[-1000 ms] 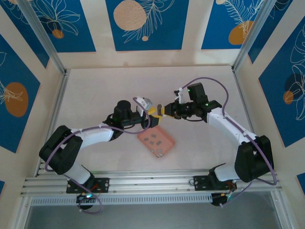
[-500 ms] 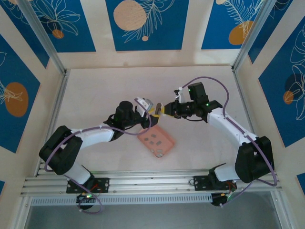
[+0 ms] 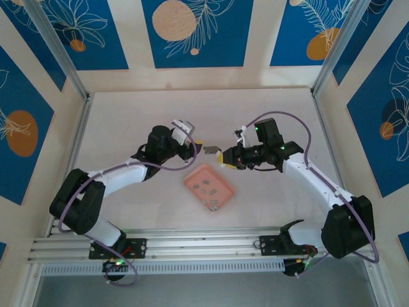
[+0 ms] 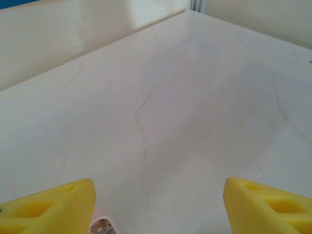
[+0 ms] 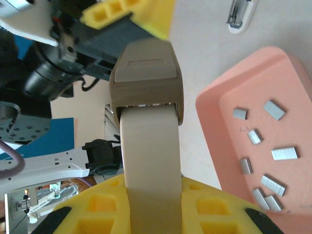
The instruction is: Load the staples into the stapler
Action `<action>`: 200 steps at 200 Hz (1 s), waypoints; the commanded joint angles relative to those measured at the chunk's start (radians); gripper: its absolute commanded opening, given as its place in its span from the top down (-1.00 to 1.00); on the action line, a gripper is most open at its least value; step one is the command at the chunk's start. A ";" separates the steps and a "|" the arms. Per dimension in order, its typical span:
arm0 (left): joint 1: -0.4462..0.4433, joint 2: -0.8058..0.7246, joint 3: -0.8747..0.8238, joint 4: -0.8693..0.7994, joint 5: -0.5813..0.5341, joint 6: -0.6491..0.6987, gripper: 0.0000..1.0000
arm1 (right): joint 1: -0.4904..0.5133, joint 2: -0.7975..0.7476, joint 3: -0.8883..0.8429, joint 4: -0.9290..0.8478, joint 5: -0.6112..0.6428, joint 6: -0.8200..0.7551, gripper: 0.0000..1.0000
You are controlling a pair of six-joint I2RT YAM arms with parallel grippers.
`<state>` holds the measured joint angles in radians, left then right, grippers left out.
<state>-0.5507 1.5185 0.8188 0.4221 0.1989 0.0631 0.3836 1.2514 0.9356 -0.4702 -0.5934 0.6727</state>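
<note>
Several small grey metal staples (image 5: 283,154) are lying loose in the shallow pink rectangular tray (image 5: 209,102), none yet loaded and all apart from both pairs of fingers. The tan plastic stapler (image 5: 146,83) is sitting clamped in the right gripper (image 5: 151,209). The left gripper (image 4: 158,204) is now standing wide open and empty after releasing and backing off, so it is probably freeing itself to fetch staples.

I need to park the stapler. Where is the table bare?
Crowded: the middle, where the left gripper and right gripper meet by the tray. Bare: the table from there to the back wall, and left of the tray.
</note>
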 commanded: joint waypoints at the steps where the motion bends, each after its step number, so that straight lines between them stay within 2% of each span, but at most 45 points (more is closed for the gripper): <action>1: 0.016 -0.047 0.035 -0.099 0.080 0.110 -0.43 | -0.019 -0.031 -0.011 -0.015 0.023 0.086 1.00; 34: 0.016 -0.094 0.067 -0.306 0.274 0.247 -0.41 | -0.038 0.007 0.026 -0.037 0.037 0.079 1.00; 67: 0.014 -0.122 0.112 -0.464 0.389 0.364 -0.36 | -0.033 0.049 0.068 -0.054 0.015 0.017 1.00; 119: -0.003 -0.072 0.254 -0.610 0.432 0.466 -0.33 | -0.003 0.047 0.071 -0.044 -0.009 -0.011 1.00; 143: -0.018 -0.037 0.296 -0.618 0.458 0.486 -0.23 | 0.009 0.048 0.071 -0.036 -0.013 -0.015 1.00; 200: -0.050 0.050 0.387 -0.688 0.506 0.542 -0.20 | 0.031 0.053 0.076 -0.016 -0.026 -0.019 1.00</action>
<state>-0.5846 1.5421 1.1572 -0.2031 0.6540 0.5491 0.4057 1.3006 0.9756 -0.5003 -0.5766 0.6777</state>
